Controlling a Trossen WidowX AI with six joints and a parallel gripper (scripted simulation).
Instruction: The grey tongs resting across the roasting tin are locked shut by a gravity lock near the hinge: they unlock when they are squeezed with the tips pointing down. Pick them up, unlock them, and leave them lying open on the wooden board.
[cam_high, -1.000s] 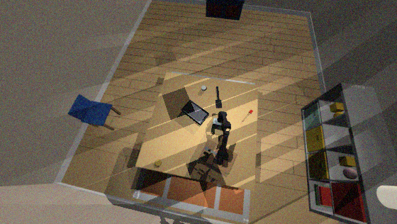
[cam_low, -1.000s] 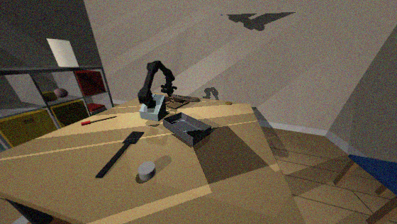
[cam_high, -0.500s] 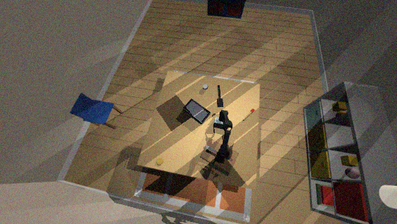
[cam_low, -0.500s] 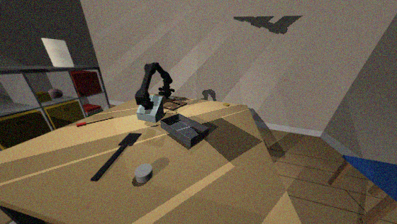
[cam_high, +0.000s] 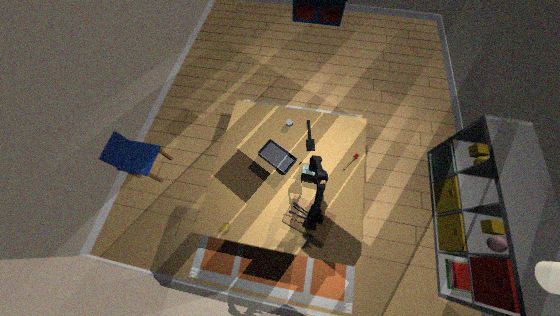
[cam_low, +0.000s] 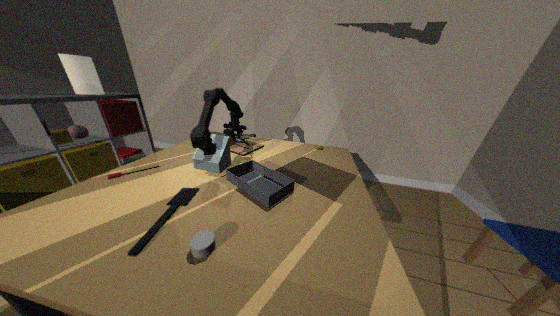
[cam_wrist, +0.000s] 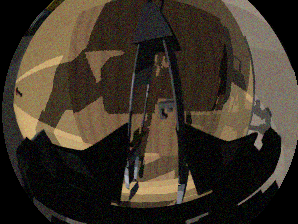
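Note:
The grey tongs (cam_wrist: 152, 27) (cam_low: 248, 135) lie between my fingers, with their two arms spread into a narrow V from the hinge block at the top of the wrist view. My gripper (cam_wrist: 153, 126) (cam_low: 235, 131) is part way apart, with a finger against the outside of each tong arm, so it is shut on the tongs. They are low over the wooden board (cam_low: 243, 149); whether they touch it cannot be told. The dark grey roasting tin (cam_high: 274, 154) (cam_low: 280, 196) stands apart from them, with nothing across it.
The arm stands on a pale blue block (cam_high: 306, 170) (cam_low: 212, 161) beside the tin. A black spatula (cam_high: 310, 145) (cam_low: 185, 196), a grey cylinder (cam_high: 289, 122) (cam_low: 202, 245), a red-handled tool (cam_high: 356, 156) (cam_low: 115, 175) and a small yellow object (cam_high: 225, 228) (cam_low: 319, 148) lie on the table.

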